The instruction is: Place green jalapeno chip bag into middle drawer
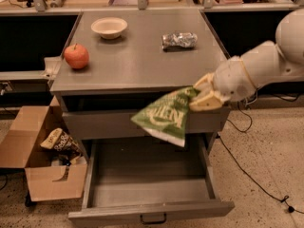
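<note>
The green jalapeno chip bag [165, 115] with white lettering hangs in the air in front of the cabinet, above the open middle drawer [149, 184]. My gripper [203, 97] is shut on the bag's right end, just off the right front corner of the cabinet top. The white arm reaches in from the right. The drawer is pulled out wide, with a bare grey floor and a small dark handle at its front. The bag's lower corner points down toward the back of the drawer.
On the grey cabinet top [137, 61] are a white bowl [109, 27], a red apple [76, 56] and a silvery can lying on its side. A cardboard box [45, 163] holding a brown-and-white snack bag [59, 140] stands on the floor at left. Cables lie on the floor at right.
</note>
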Available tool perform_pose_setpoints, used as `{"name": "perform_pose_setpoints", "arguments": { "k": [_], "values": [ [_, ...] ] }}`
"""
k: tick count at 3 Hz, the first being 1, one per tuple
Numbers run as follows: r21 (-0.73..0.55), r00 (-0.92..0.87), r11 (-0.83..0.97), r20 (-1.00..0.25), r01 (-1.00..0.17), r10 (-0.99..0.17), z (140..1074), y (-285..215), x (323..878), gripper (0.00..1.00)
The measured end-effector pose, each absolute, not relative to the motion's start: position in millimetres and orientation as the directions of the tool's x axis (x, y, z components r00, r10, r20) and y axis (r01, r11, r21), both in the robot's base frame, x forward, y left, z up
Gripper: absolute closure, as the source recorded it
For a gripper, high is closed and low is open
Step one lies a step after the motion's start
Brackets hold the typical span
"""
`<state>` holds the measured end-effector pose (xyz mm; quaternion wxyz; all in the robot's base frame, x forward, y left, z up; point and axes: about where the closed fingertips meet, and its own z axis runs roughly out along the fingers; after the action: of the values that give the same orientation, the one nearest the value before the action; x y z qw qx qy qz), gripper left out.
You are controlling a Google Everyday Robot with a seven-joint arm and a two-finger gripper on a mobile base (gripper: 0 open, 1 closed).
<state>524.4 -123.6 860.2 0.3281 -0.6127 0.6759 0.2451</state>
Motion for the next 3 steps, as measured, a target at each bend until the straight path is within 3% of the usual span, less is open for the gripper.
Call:
{"name": "perform_pose_setpoints", "arguments": {
  "k": [3],
  "values": [
    [0.052, -0.119, 0.116, -0.713, -0.992, -0.691, 795.6, -116.3, 503.4, 1.0]
  ]
}}
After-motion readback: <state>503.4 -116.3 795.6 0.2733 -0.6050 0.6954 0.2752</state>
